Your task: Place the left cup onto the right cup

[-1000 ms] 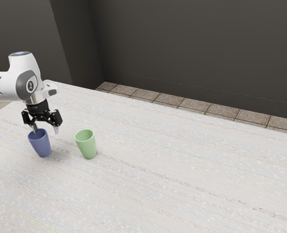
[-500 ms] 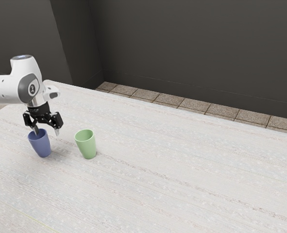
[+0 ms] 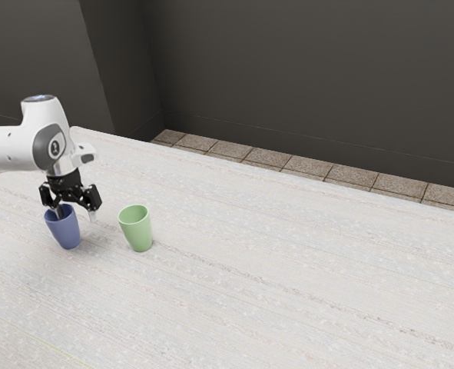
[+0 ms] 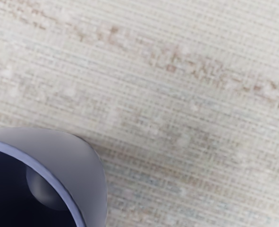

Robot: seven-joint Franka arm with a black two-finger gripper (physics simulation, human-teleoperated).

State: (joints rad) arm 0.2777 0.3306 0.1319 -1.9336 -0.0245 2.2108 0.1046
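A blue cup [image 3: 63,227] stands upright on the table at the exterior view's left. A green cup [image 3: 136,227] stands upright a little to its right. My gripper [image 3: 74,211] is open and straddles the blue cup's far rim, one finger dipping inside the cup, the other outside on the side toward the green cup. In the wrist view the blue cup's rim and wall [image 4: 68,165] lie close under my hand.
The pale wood-grain table [image 3: 288,261] stretches wide to the exterior view's right of the cups. A tiled floor strip [image 3: 349,175] and dark walls lie behind the table's far edge.
My gripper has come down onto the blue cup's rim, its fingers now lower around the rim. Both cups stand where they were.
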